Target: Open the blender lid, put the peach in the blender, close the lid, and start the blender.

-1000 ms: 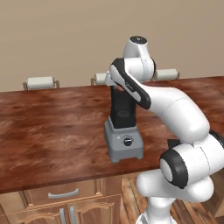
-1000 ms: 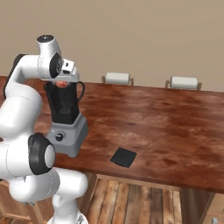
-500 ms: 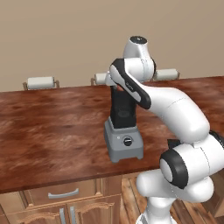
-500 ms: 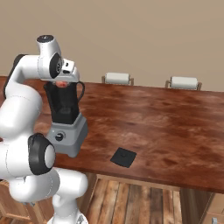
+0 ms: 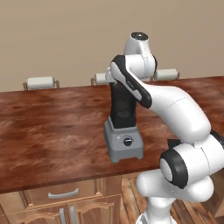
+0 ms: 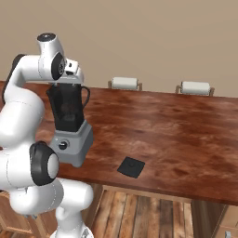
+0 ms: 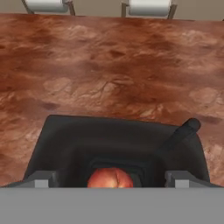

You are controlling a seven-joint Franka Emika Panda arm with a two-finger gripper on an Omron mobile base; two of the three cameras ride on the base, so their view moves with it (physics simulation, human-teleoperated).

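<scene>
Hand [image 6: 70, 84] sits right over the open top of the blender [image 6: 69, 123], wrist pointing down into the jar. In the hand view the peach [image 7: 110, 178] shows between the two fingertips [image 7: 40, 179], low in frame, down inside the jar's dark interior. Fingers look spread wider than the peach, a gap showing on each side of it, so the hand reads as parted and not clamping; the peach lies inside the jar below them.

Blender stands on the tabletop [image 6: 186, 135] straight below the hand, grey base with the round black knob [image 5: 127, 141] facing the robot's side edge. Jar handle [image 7: 181, 131] is off to the right of the hand in the hand view.

Blender lid [image 6: 130, 167] is off the jar, lying flat on the tabletop, well apart from the hand, down by the tabletop's near edge and to the right of the blender's base in the right base view.

Beyond the hand, at the tabletop's far edge, white chair backs [image 7: 148, 7] line up. Cabinet drawers [image 5: 63, 193] sit under the tabletop's near edge in the left base view. In that view the arm covers most of the jar's top
</scene>
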